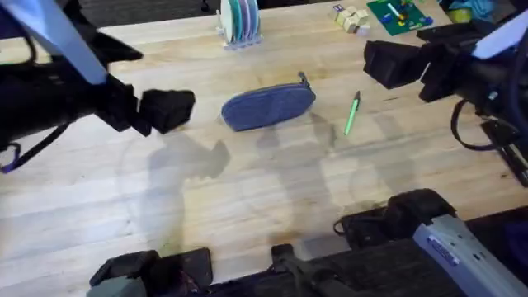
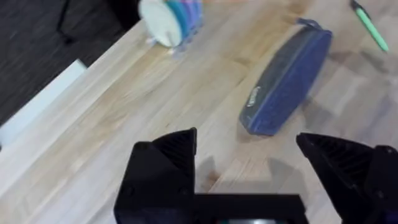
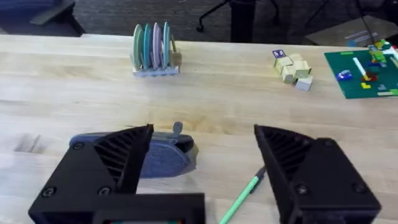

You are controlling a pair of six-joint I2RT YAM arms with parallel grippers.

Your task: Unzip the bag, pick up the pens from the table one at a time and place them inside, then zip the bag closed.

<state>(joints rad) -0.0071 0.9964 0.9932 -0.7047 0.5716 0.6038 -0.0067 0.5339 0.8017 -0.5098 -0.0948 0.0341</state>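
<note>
Lying zipped on the table (image 1: 247, 190): the bag (image 1: 268, 107), green pen (image 1: 351, 113) just beside. Hovering apart with fingers spread wide: left gripper (image 2: 249, 165), right gripper (image 3: 202, 155).

The bag (image 2: 287, 78) bears a small pale label on its side, its lettering too blurred to read.

table (image 1: 247, 190): light butcher-block. On it: bag (image 1: 268, 106) upper centre, zipped; green pen (image 1: 351, 113) just right of it; disc rack (image 1: 240, 21) top centre; wooden blocks (image 1: 351, 18) and green board (image 1: 399, 15) top right.
</note>
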